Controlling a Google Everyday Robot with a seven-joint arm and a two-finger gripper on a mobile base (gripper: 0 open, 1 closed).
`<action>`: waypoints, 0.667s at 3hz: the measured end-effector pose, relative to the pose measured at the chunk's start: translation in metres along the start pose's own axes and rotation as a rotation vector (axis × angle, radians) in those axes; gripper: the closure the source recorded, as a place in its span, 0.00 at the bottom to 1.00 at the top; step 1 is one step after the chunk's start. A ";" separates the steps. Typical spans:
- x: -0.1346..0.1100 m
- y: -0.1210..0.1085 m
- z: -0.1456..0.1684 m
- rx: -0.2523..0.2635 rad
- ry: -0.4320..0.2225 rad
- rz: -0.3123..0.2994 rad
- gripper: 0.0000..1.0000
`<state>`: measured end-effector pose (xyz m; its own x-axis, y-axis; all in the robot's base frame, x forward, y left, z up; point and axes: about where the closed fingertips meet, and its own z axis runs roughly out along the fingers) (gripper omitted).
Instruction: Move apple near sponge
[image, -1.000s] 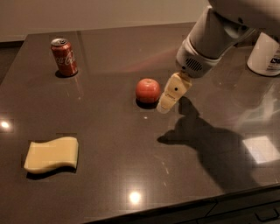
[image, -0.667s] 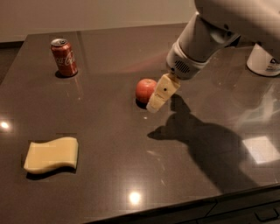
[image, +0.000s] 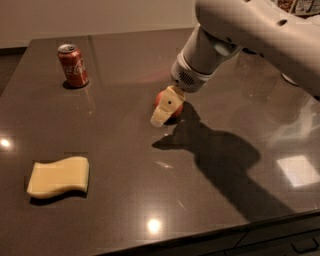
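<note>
The red-orange apple (image: 159, 98) sits near the middle of the dark table, mostly hidden behind my gripper. My cream-coloured gripper (image: 161, 116) hangs from the white arm that comes in from the upper right. It is down at the apple, covering its middle. The pale-yellow sponge (image: 58, 176) lies flat near the front left of the table, well apart from the apple and the gripper.
A red Coca-Cola can (image: 73, 65) stands upright at the back left. The dark glossy table (image: 210, 200) ends at a front edge along the bottom. The arm's shadow falls across the table's right half.
My arm has swung left and down. The gripper went from just right of the apple to directly over its front. The apple, sponge and can have not moved.
</note>
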<state>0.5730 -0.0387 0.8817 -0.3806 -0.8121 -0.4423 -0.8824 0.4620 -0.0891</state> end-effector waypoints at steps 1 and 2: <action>-0.003 -0.006 0.013 -0.011 0.000 -0.012 0.00; -0.006 -0.011 0.018 -0.038 -0.004 -0.030 0.20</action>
<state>0.5897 -0.0328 0.8689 -0.3528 -0.8238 -0.4438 -0.9033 0.4236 -0.0682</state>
